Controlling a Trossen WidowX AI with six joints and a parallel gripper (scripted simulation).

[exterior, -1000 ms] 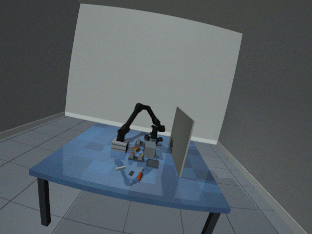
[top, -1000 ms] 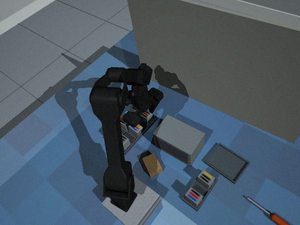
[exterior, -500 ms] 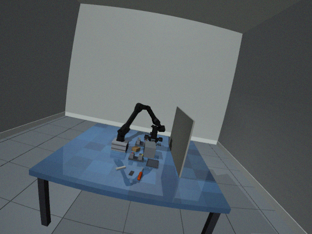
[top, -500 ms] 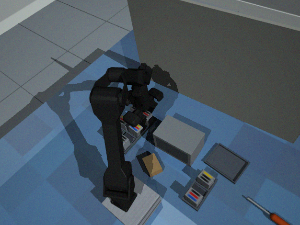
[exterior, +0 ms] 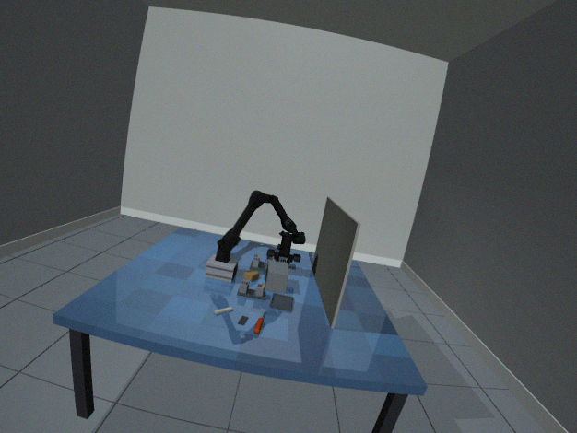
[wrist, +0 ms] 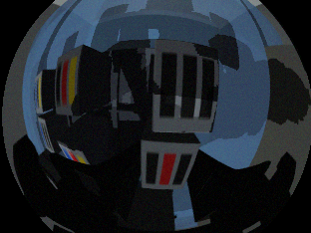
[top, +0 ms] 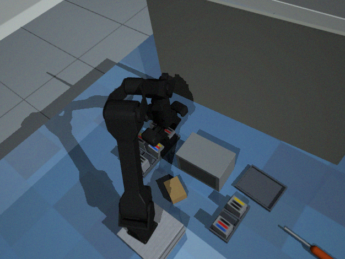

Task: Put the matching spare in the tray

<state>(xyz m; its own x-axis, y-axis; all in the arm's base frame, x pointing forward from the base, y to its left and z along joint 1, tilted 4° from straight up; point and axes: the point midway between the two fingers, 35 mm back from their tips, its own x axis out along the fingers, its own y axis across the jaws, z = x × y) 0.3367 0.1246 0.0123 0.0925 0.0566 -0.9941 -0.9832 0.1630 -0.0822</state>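
- With black fingers, pinching a grey spare marked black, red, black.
- At the far rack, with that spare; cannot tell whether lifted or seated.
- In the wrist view, right beyond it, a block with three black bars; to the left, one with red and yellow.
- Well apart from the fingers, on the near side of the big grey box, the flat tray.
- Just left of the tray, the near rack with two striped blocks.
- On the blue counter, nearer still, an orange-handled screwdriver.
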